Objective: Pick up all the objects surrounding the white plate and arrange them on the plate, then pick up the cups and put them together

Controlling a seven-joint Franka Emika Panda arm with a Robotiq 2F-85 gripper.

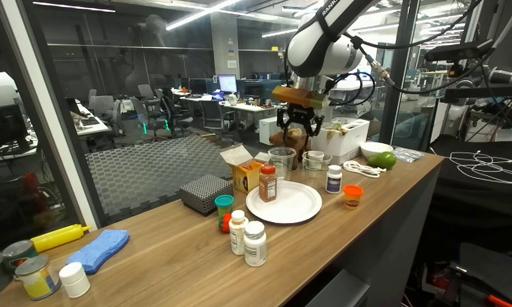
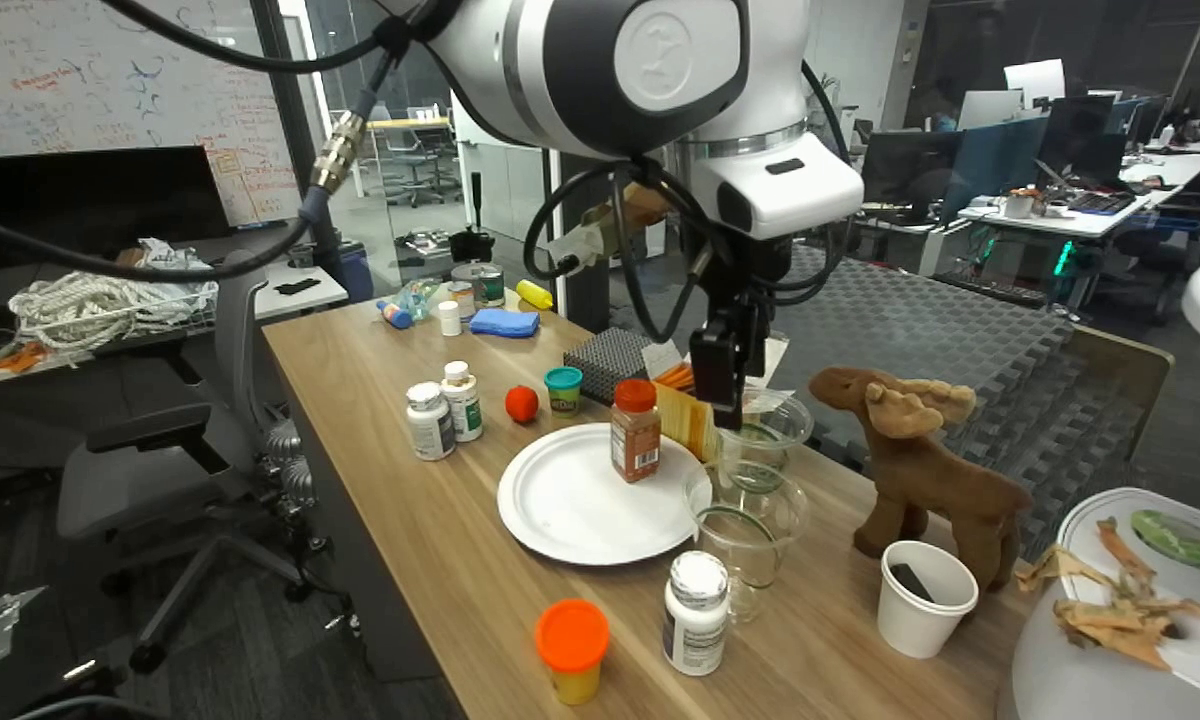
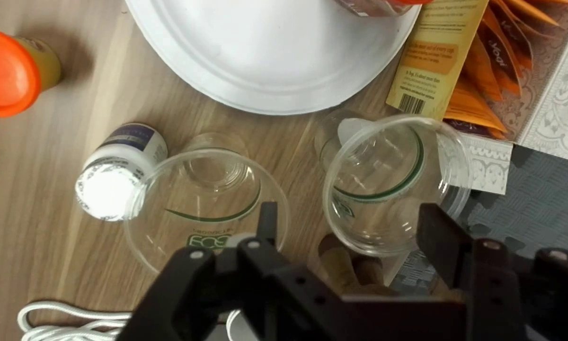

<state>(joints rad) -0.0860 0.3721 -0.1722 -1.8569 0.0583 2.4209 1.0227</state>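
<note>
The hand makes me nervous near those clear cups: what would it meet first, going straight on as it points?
Probably the rim of the clear cup beside the open carton: in the wrist view, one finger of the hand overlaps that rim. Depth is unclear, though.

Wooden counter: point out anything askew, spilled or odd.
The yellow squeeze bottle lies on its side, while the yellow-labelled can near it stands upright. Odder, brown scraps lie on top of the white box like litter; I cannot tell what they are. I see no spill on the white plate.
</note>
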